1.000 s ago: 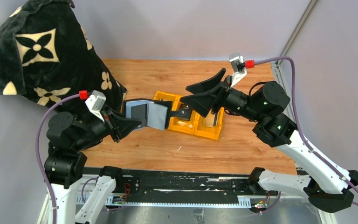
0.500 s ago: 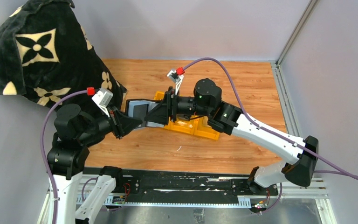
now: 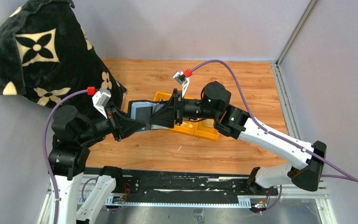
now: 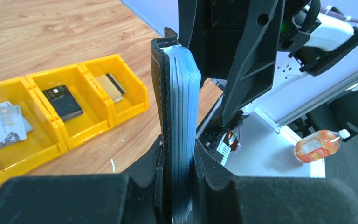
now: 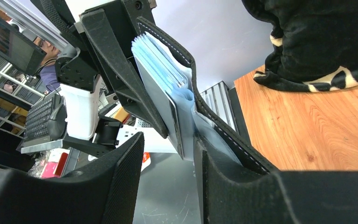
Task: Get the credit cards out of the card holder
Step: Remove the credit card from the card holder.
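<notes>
In the top view, the card holder is held above the wooden table, at the left end of the yellow bin. Its left end is clamped by the left gripper, and the right gripper is set at its opposite end.

In the left wrist view, the holder is seen edge-on and upright, pinched between the left fingers, with blue-grey leaves stacked against its black cover. Below, loose credit cards lie in one end compartment of the bin, a black block in the middle one, and a tan striped card in the other end.

In the right wrist view, the right jaws are seen standing apart. The leaves reach into the gap between them, while the cover runs down to one finger. Contact cannot be told.
</notes>
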### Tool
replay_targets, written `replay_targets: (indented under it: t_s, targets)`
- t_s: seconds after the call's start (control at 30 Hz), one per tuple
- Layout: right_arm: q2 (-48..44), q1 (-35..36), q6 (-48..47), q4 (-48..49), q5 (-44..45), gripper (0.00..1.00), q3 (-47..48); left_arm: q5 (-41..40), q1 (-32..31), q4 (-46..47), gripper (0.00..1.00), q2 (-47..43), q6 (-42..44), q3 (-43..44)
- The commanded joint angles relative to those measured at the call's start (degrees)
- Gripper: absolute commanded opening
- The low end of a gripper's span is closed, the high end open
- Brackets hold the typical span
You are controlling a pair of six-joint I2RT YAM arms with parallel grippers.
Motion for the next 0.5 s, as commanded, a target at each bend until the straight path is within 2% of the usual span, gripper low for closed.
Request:
replay_targets:
  t_s: [0.0,0.13,0.27,0.47]
  targets:
    - [2.17,1.13,-0.89,-1.63,4.73,0.45,1.41,10.41,-0.27,11.67,0.07,-2.37,-9.06,-2.12]
    - [3.25,3.16,-2.18,-1.66,7.09,0.4,3.11,11.64,-0.27,13.08,0.12,-2.9,-9.89,-2.66]
    - [4.23,4.5,-2.67,-1.05,6.69,0.32,4.53,14.78,-0.27,15.45,0.28,-2.86,-11.89,-3.64]
    - [3.3,4.74,-1.55,3.7,4.23,0.16,3.05,18.73,-0.27,20.08,0.41,-2.91,-16.04,-4.33]
